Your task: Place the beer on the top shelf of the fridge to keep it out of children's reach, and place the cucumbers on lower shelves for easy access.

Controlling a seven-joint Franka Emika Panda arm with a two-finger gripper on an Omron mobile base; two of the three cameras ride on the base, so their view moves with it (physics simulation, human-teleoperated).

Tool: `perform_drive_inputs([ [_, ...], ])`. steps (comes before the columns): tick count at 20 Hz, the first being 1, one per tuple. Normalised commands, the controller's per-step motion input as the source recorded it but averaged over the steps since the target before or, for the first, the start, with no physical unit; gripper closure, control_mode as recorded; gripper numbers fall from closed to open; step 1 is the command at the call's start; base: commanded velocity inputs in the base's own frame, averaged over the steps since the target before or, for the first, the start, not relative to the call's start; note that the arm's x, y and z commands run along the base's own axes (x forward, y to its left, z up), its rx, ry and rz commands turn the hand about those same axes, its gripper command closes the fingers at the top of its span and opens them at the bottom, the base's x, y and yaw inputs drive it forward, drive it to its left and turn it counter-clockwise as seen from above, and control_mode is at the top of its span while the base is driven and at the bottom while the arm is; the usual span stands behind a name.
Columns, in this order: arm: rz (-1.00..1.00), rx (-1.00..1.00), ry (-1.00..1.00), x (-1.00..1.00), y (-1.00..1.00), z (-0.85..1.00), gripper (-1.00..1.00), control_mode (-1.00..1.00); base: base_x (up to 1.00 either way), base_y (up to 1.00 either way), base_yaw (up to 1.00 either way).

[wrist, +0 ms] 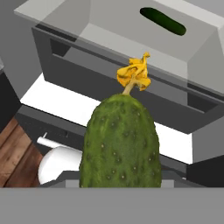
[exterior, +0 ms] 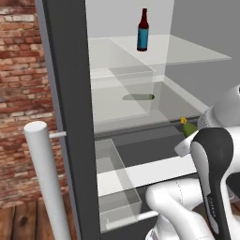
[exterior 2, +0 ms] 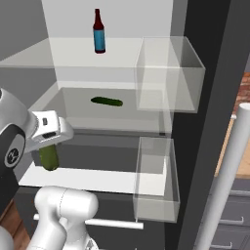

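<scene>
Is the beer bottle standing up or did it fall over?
Standing up. The beer stands upright on the top shelf of the fridge, cap pointing up.

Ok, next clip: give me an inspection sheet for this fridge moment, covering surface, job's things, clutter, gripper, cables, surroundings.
Surface: fridge stands open; top shelf and the lower shelf are clear glass.
Job's things: beer upright on the top shelf; one cucumber lying on the lower shelf; second cucumber held in the gripper, in front of the fridge.
Clutter: nothing seen.
Gripper: gripper shut on the second cucumber, not yet over a shelf.
Cables: nothing seen.
Surroundings: clear door bins, white door handle, brick wall, wooden floor.
</scene>
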Motion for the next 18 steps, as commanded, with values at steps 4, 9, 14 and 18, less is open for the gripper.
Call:
perform_drive_inputs([
  [4, 0.0, 0.0, 0.0, 0.37, 0.0, -0.2, 1.0, -1.0, 0.1, 0.0, 0.0],
  [9, 0.0, 0.0, 0.0, 0.6, 0.0, -0.15, 1.0, -1.0, 0.0, 0.0, 0.0],
  [14, 0.02, 0.0, -0.03, 0.53, 0.0, -0.1, 1.0, -1.0, 0.0, 0.0, 0.0],
  [18, 0.07, 0.0, -0.09, 0.48, 0.0, -0.02, 1.0, -1.0, 0.0, 0.0, 0.0],
])
